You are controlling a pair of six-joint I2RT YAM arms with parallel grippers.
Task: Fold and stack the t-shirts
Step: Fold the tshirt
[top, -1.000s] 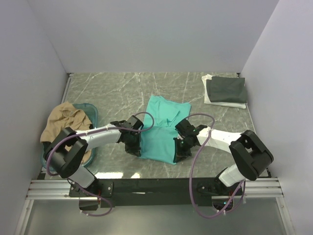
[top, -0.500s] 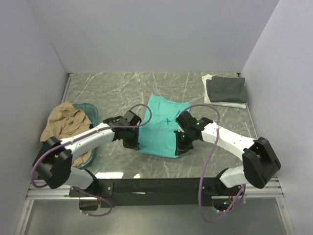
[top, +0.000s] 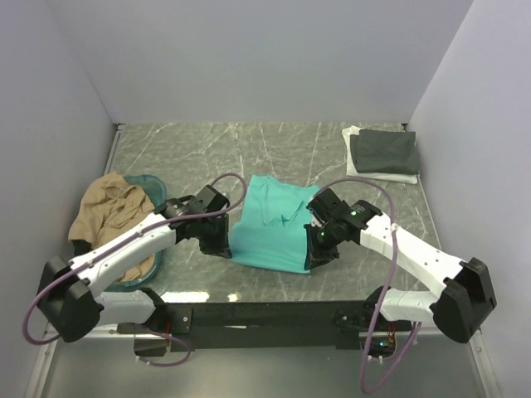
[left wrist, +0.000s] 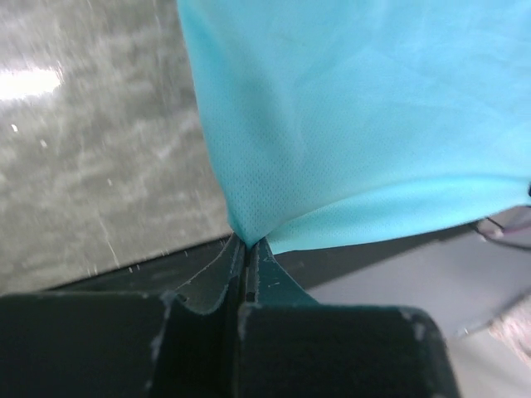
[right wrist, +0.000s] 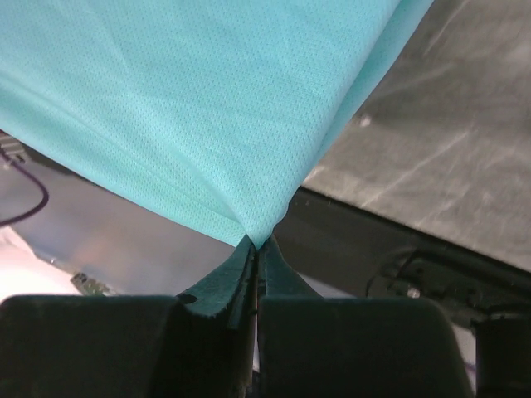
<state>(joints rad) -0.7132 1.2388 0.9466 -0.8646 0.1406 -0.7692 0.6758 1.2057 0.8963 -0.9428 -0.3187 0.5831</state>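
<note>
The teal-green t-shirt [top: 270, 224] hangs lifted between both grippers at the table's near middle. My left gripper [top: 222, 246] is shut on its near left corner; the cloth [left wrist: 348, 124] runs into the closed tips [left wrist: 247, 242]. My right gripper [top: 314, 259] is shut on its near right corner; the cloth [right wrist: 191, 108] is pinched at the tips [right wrist: 257, 243]. The tan t-shirt [top: 112, 214] lies heaped over the basket at left. The dark grey t-shirt [top: 383, 152] lies folded on the white one [top: 355, 166] at the back right.
A teal translucent basket [top: 154, 189] stands at the left under the tan shirt. Grey walls close the table on the left, back and right. The black frame rail [top: 265, 313] runs along the near edge.
Both grippers have carried the shirt's near edge up. The arms have stretched out and the cloth hangs raised instead of lying flat.
</note>
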